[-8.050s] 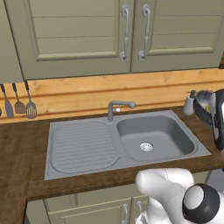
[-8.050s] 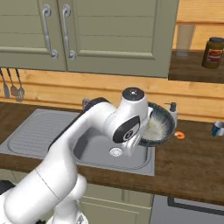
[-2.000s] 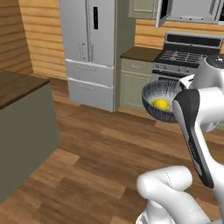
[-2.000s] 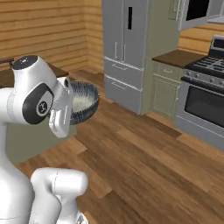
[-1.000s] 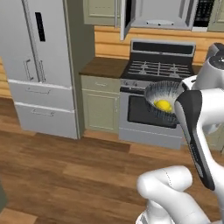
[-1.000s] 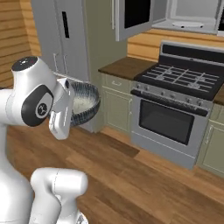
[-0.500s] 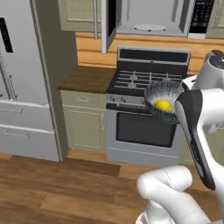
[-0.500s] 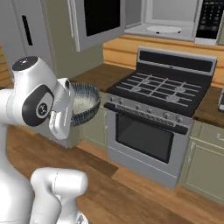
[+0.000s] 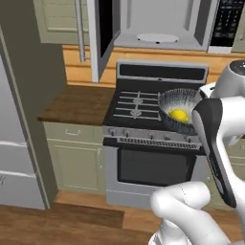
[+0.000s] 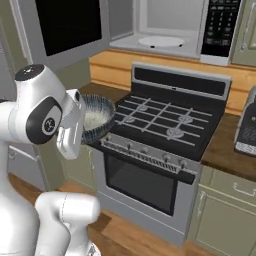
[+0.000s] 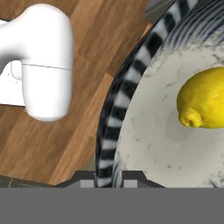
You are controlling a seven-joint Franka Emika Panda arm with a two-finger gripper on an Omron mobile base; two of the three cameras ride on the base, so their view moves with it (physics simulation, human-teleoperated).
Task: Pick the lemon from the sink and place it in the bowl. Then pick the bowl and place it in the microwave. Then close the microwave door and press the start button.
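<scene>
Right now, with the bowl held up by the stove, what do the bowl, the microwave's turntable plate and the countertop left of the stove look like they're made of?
The bowl: looks like glazed ceramic or stoneware, with a dark ribbed rim and a pale speckled inside; can't be sure.
The turntable plate: smooth, white and matte, probably glass or ceramic.
The countertop: dark brown wood, with visible grain streaks and a low sheen.
</scene>
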